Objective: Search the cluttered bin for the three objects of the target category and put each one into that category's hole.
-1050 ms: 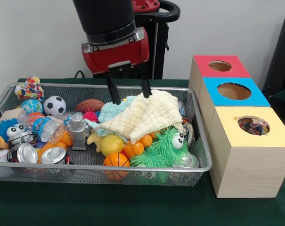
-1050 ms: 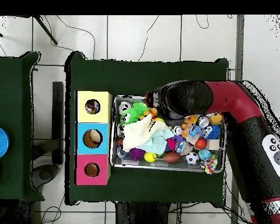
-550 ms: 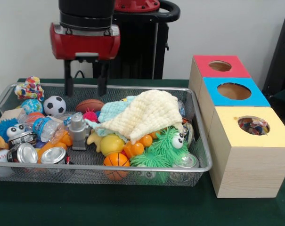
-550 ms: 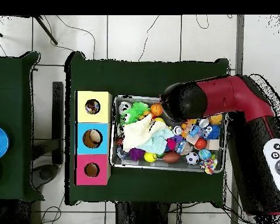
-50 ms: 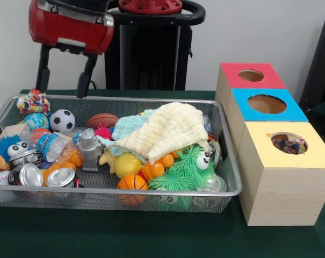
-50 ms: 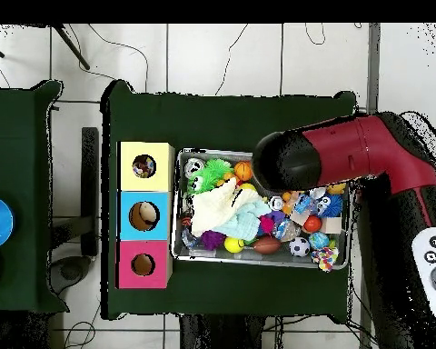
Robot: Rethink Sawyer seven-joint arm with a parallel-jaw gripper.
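Overhead, hand (image 5: 62, 72) raised above the bin's (image 5: 151, 191) upper right part, fingers apart and empty; balls such as the soccer ball (image 5: 62, 120) below, slightly right.

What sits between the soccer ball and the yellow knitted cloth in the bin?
In the front view, a brown football and a pink spiky ball lie between the soccer ball and the yellow cloth.

bin (image 5: 226, 161): wire mesh, packed with toys, cans, cloths | boxes (image 5: 275, 156): red, blue, yellow tops, one hole each, beside bin
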